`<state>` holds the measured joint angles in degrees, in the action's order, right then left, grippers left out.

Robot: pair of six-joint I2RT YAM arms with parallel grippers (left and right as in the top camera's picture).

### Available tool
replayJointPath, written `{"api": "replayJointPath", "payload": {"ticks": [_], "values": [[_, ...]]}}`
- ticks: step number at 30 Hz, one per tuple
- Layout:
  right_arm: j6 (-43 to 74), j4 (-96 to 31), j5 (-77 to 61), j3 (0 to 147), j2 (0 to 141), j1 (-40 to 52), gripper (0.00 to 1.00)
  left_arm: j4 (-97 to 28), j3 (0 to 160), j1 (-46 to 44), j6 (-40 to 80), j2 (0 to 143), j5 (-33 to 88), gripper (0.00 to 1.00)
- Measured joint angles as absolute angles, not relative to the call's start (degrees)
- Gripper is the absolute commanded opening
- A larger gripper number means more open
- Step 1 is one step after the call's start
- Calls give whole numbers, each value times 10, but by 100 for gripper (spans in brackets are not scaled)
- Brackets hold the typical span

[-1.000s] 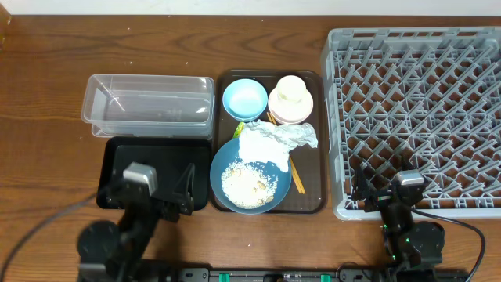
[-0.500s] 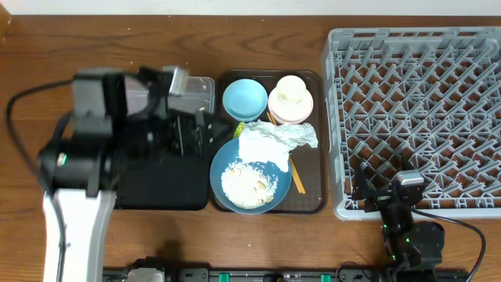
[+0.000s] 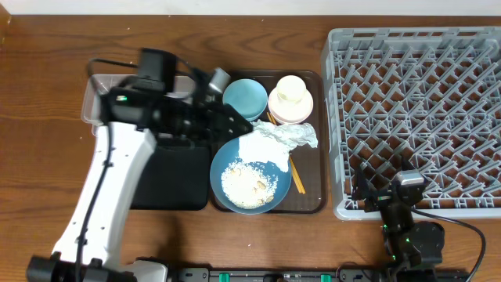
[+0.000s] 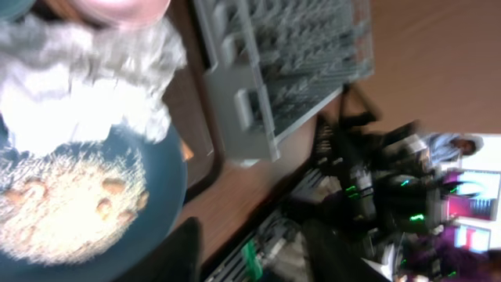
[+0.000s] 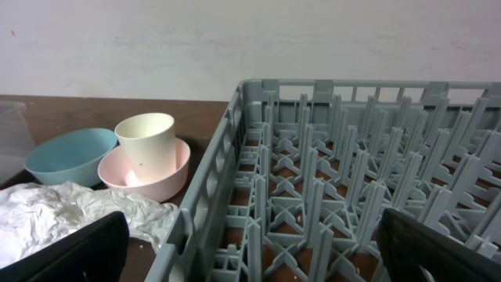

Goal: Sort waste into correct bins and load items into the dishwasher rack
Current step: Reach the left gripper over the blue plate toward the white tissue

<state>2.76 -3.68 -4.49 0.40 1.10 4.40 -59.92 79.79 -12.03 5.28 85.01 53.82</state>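
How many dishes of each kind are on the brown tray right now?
Bowls: 2, blue bowl and pink bowl
Cups: 1, cup standing in the pink bowl
Plates: 1, plate with rice on it
Total: 4

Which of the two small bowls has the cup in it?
The pale pink bowl, nearer the rack; the cream cup stands upright inside it. The light-blue bowl is empty.

A brown wooden table [image 3: 47, 78] holds four things. A clear tub [image 3: 91, 106] sits at the back left, with a black tray [image 3: 168, 176] just in front. A brown tray [image 3: 317, 157] sits in the middle. A big grey rack [image 3: 415, 117] is on the right.
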Motion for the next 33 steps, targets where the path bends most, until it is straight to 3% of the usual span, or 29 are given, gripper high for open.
{"api": "replayJointPath", "payload": {"ticks": [3, 6, 9, 11, 14, 21, 33], "values": [[28, -37, -45, 4, 11, 44, 99, -598, 788, -173, 76, 861, 461, 9], [28, -37, -45, 4, 11, 44, 99, -591, 784, -241, 111, 868, 354, 7], [28, -37, -45, 4, 11, 44, 99, -571, 783, -313, 146, 871, 237, 17], [28, -37, -45, 4, 11, 44, 99, -559, 783, -354, 169, 872, 161, 44], [28, -37, -45, 4, 11, 44, 99, -547, 783, -403, 203, 879, 53, 59], [28, -37, -45, 4, 11, 44, 99, -535, 783, -428, 265, 933, -65, 60], [28, -37, -45, 4, 11, 44, 99, -468, 783, -428, 283, 1058, -96, 54]]}}
